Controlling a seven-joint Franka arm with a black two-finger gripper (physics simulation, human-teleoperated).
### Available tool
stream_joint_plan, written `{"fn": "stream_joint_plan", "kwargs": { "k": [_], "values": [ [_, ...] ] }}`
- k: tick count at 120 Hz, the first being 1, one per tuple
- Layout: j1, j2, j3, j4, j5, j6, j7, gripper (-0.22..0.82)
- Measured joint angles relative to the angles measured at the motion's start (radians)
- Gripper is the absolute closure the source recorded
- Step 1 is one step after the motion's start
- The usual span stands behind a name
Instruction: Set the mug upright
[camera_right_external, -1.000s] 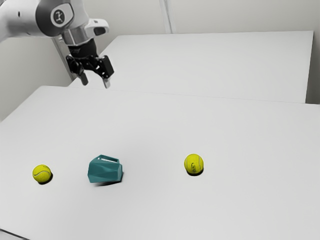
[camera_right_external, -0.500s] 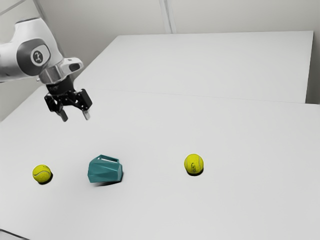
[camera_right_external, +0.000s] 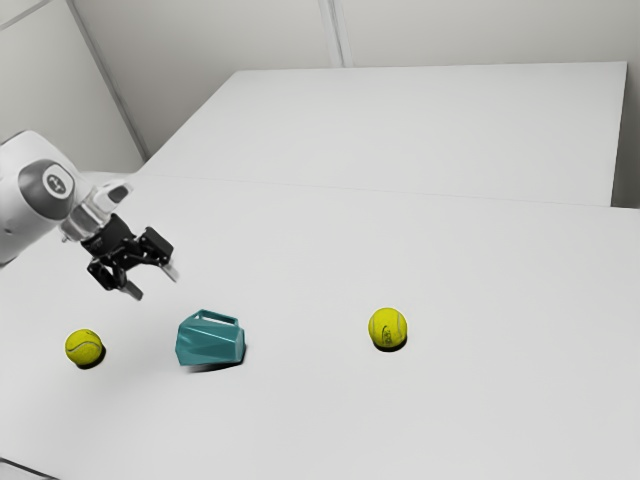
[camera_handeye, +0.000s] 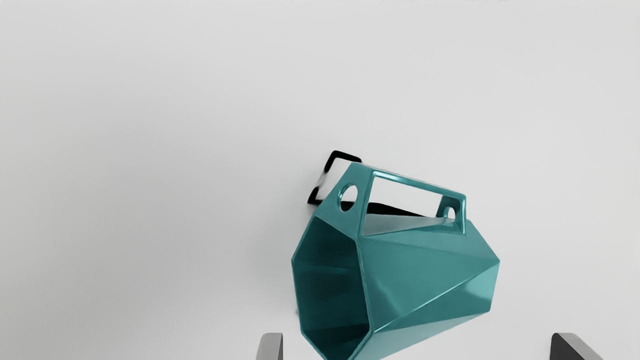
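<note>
Teal mug lying on its side on the table, below the hand and toward the exterior view's right; long axis roughly along the hand's span, mouth facing the exterior view's left. Hand wide, empty. Count: one mug, two tennis balls, flanking it.

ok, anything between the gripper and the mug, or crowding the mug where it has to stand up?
Nothing visible stands between the open gripper and the tipped mug. Nothing crowds the mug either: one tennis ball sits apart toward the exterior view's left, the other ball toward its right.
</note>
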Motion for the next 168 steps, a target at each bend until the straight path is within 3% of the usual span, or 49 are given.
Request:
{"fn": "stream_joint_plan", "kwargs": {
  "k": [70,128,140,168],
  "values": [
    [0.067,0.117,0.003,-0.121,-0.39,0.03,0.367,0.03],
    [0.073,0.187,0.003,-0.138,-0.617,-0.059,0.641,0.05],
    [0.075,0.195,0.003,-0.138,-0.64,-0.077,0.686,0.16],
    [0.075,0.194,0.003,-0.138,-0.657,-0.095,0.764,0.56]
  ]
}}
